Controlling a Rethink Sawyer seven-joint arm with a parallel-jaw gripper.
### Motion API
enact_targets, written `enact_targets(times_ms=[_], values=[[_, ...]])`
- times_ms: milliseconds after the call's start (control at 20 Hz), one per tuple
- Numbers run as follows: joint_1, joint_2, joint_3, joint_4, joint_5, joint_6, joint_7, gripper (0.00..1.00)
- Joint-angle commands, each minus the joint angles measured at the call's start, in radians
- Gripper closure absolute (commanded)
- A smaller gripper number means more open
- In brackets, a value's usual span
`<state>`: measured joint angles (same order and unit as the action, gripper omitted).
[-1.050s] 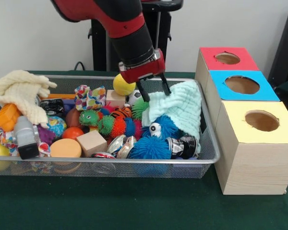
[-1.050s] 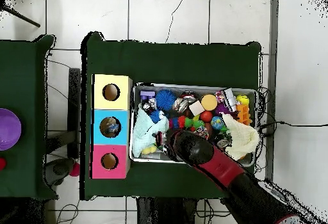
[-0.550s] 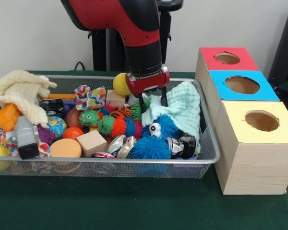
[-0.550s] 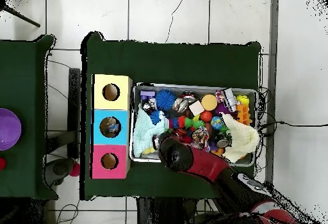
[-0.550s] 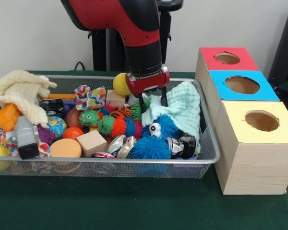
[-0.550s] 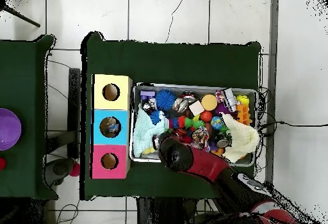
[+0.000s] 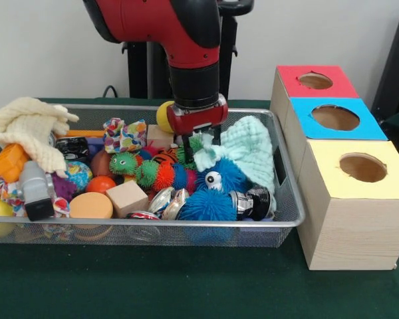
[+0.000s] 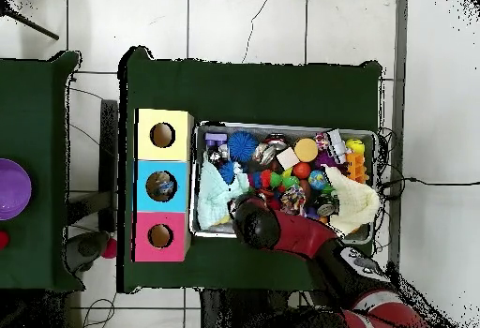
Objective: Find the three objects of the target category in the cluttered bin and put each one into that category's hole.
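The wire mesh bin [image 7: 289, 199] is full of toys; it also shows in the overhead view [image 8: 281, 126]. My gripper [image 7: 199, 147] hangs low inside the bin at its back middle. Its black fingers [image 7: 185, 143] stand apart on either side of a green spiky ball [image 7: 198, 142], right beside a pale mint knitted cloth [image 7: 253, 149]. It looks open. In the overhead view the arm [image 8: 258, 223] hides the gripper. No see-through film bag shows plainly; any are hidden under the clutter.
Three wooden boxes with holes stand beside the bin: red top [image 7: 316, 83], blue top [image 7: 336, 119], yellow top [image 7: 359, 173]. A cream cloth [image 7: 30, 126], blue spiky balls [image 7: 219, 179], a wooden block [image 7: 128, 197] and shiny tins [image 7: 166, 199] crowd the bin.
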<state>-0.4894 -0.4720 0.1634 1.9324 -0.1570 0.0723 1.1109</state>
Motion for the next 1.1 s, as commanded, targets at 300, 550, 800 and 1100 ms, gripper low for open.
enact_targets(times_ms=[300, 550, 800, 1100], values=[[0.02, 0.134, -0.074, -0.187, -0.062, 0.225, 0.054, 1.0], [-0.017, 0.105, 0.004, -0.167, -0.018, 0.31, 0.056, 1.0], [-0.053, 0.027, 0.081, -0.091, 0.125, 0.421, 0.174, 1.0], [-0.153, -0.035, 0.275, 0.063, 0.319, 0.416, 0.262, 1.0]])
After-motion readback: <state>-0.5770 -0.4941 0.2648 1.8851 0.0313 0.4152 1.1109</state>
